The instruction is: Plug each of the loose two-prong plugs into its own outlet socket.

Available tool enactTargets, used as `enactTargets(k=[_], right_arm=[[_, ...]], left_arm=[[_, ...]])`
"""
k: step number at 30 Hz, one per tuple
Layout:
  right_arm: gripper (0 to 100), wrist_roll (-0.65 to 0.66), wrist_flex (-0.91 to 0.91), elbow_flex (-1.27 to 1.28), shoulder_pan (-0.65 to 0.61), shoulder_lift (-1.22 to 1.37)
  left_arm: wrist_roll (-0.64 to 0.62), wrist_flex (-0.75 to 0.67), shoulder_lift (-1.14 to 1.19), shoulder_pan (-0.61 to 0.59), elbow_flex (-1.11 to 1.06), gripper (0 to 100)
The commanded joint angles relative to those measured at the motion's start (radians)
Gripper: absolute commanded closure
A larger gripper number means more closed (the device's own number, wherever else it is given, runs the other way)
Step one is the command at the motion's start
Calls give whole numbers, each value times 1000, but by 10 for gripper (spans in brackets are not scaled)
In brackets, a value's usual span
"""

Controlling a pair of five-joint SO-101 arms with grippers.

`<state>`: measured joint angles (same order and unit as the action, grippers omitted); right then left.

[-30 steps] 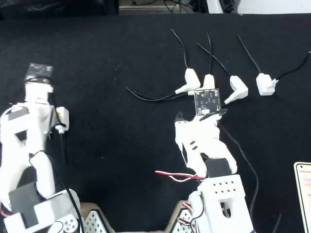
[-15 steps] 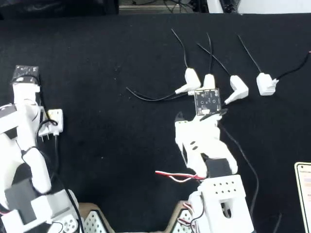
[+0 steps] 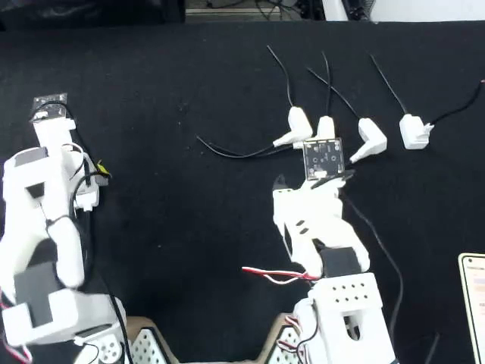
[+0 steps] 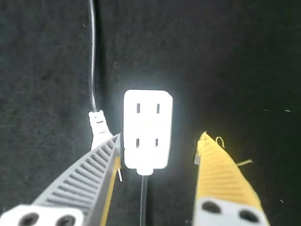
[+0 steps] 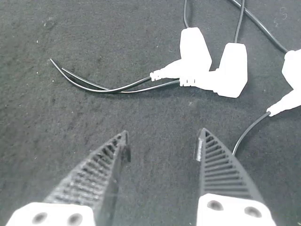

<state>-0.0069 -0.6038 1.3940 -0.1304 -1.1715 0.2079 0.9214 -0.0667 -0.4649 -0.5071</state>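
- Black table (image 3: 189, 91): my left arm stands at its left edge, my right arm near the front middle.
- Left gripper (image 4: 160, 136): jaws apart, straddling a white outlet socket (image 4: 147, 127) that lies flat.
- Right gripper (image 5: 162, 136): jaws apart over bare table, with the white plugs (image 5: 195, 47) beyond, toward the far edge.
- Risk: if I close the left jaws now, I could pinch the cable end (image 4: 98, 123) just beside the grey finger and drag the socket askew.

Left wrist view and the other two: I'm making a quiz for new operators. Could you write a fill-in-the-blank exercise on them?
1. The outlet socket has ___ slots in its face.
2. The left gripper, with a finger on either side of it, is ___.
3. The right gripper holds ___.
4. The table surface is ___.
Missing words: four; open; nothing; black.
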Motion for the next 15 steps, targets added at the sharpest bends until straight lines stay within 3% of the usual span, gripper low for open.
enactTargets(k=[1,15], right_arm=[[776,11,26,-10,-18,-16],[776,11,26,-10,-18,-16]], left_arm=[[-18,-8,61,-21,113,748],[-9,-18,81,-12,170,767]])
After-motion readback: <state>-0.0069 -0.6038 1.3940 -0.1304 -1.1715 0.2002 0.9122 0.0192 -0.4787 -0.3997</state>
